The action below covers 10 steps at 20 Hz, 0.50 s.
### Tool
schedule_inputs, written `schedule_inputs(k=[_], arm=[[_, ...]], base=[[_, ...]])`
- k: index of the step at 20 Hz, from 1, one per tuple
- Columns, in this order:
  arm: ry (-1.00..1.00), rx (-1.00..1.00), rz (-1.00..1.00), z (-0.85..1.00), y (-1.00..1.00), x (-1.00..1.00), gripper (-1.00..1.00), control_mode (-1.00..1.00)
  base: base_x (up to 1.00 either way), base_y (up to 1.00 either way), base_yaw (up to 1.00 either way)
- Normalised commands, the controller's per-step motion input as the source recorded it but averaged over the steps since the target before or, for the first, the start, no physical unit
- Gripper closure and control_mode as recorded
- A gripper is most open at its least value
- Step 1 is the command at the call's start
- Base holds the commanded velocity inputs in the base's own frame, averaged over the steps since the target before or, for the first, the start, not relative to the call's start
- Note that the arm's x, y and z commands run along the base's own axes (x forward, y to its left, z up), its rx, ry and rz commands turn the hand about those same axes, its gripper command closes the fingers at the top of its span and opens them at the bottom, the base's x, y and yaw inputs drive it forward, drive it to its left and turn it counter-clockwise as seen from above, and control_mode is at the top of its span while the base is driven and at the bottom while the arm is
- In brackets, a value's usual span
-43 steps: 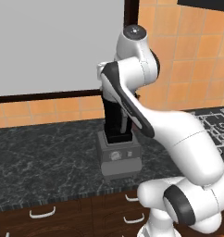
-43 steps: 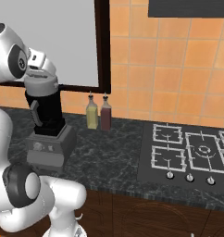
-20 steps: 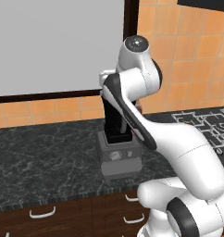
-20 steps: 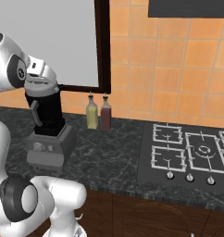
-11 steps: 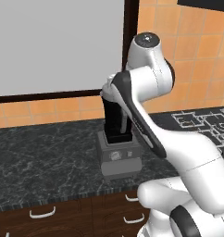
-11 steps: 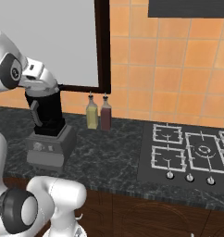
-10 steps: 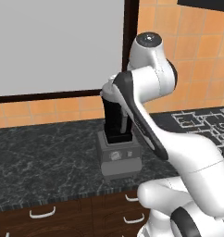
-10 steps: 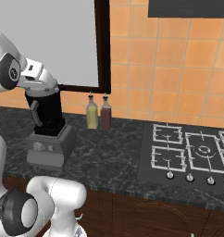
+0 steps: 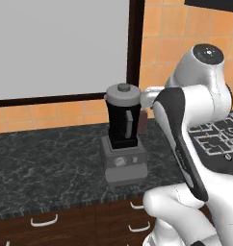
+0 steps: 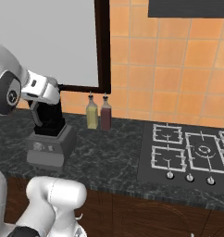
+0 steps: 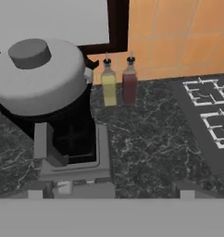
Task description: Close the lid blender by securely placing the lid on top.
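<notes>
The two-finger tool (image 11: 109, 192), low in the hand view, stands fully open and holds nothing. Upper left of that view, the small round light-grey lid (image 11: 40, 76) with its central knob sits on the tall dark blender jar (image 9: 122, 126), on the black marbled worktop (image 9: 46, 166). The lid looks light, rigid and smooth; the knob appears the surest place to take hold.
</notes>
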Motion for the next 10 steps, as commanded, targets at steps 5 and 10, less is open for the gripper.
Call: schedule_inputs(k=[5, 10], arm=[[-0.07, 0.16, 0.01, -0.08, -0.52, -0.11, -1.00, -1.00], [-0.03, 0.13, 0.00, -0.11, -0.50, -0.03, -1.00, -1.00]], base=[[0.00, 0.00, 0.00], [0.00, 0.00, 0.00]])
